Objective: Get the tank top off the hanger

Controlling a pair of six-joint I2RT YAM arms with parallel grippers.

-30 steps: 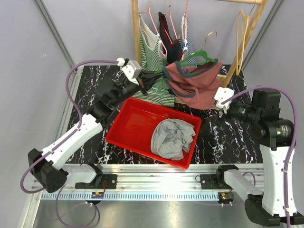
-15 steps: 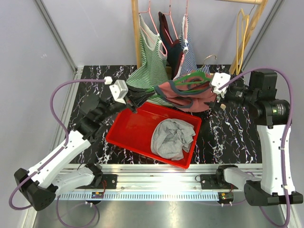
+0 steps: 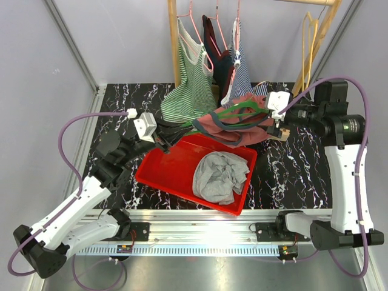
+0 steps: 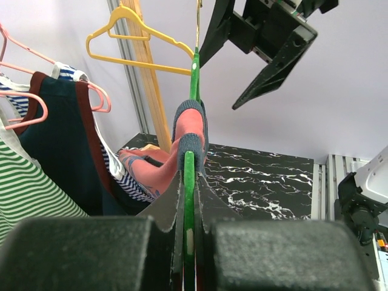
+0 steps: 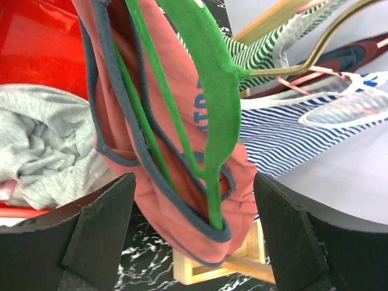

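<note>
Top external: nearest the arm bases is the red tray on the black marble-pattern table. A crumpled grey garment lies in the tray's right half.

Just past the tray's far left edge, the left gripper is clamped tight on one end of the green hanger. The left wrist view confirms it: both fingers are pinched flat against the green bar.

The tank top is salmon red with grey-blue trim. It is on the hanger, bunched up, hanging over the tray's far right corner, with one strap looped over the hanger's shoulder.

The right gripper sits at the hanger's other end with its jaws spread wide. In the right wrist view its fingers straddle the tank top and hanger with a gap on each side, gripping nothing.

Farther back is the wooden rack, holding a green-striped top, a dark navy top and a blue-striped top. A bare yellow hanger hangs at the right.
</note>
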